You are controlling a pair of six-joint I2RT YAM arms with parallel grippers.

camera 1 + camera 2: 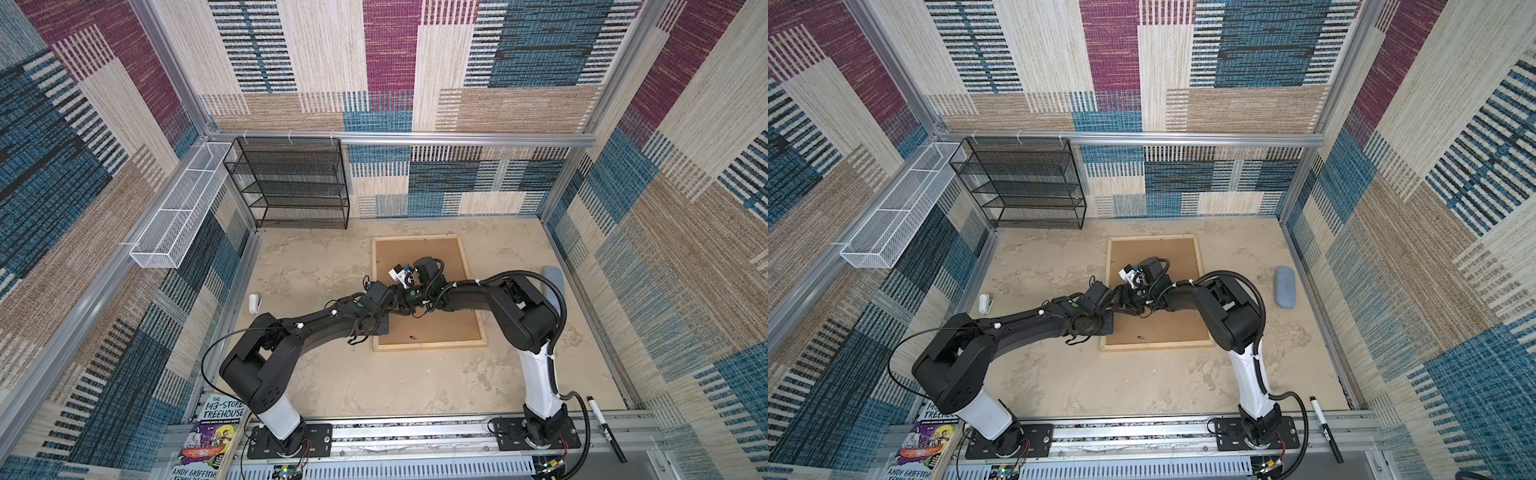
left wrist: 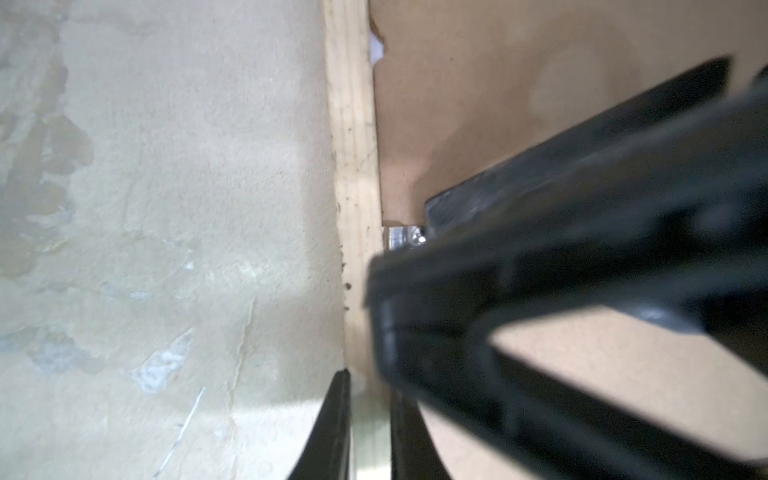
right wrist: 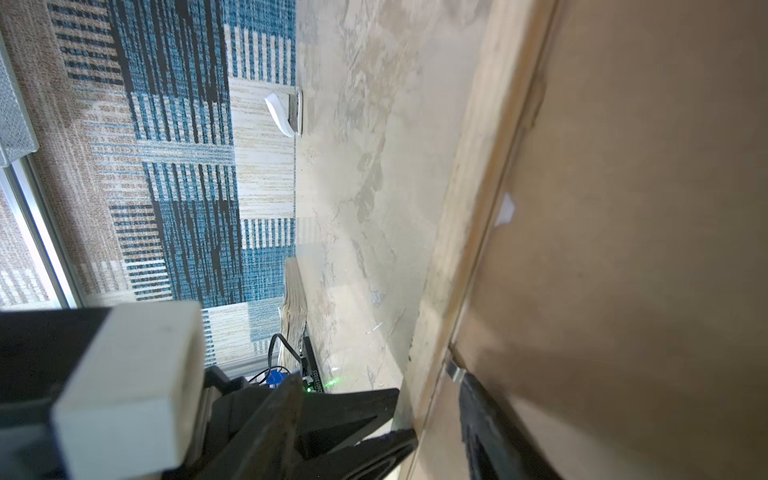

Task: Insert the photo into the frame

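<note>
The frame (image 1: 430, 345) lies face down on the table, its pale wood rails around a brown hardboard backing (image 1: 415, 257); both top views show it. Both wrists meet over its left rail (image 1: 1109, 266). My left gripper (image 2: 369, 386) is shut on that rail (image 2: 353, 166), one finger on each side. My right gripper (image 3: 438, 409) stands open across the same rail. Its inner fingertip (image 3: 469, 386) touches a small metal tab (image 3: 454, 370) on the backing, and its outer finger lies on the table side. The photo is hidden; only a white scrap (image 2: 376, 50) shows at a notch in the backing.
A black mesh rack (image 1: 291, 183) and a white wire basket (image 1: 178, 208) stand at the back left. A white stapler (image 1: 254, 303) lies left of the arms and a blue-grey case (image 1: 1285, 286) right of the frame. A marker (image 1: 602, 428) and a book (image 1: 212, 436) sit along the front rail.
</note>
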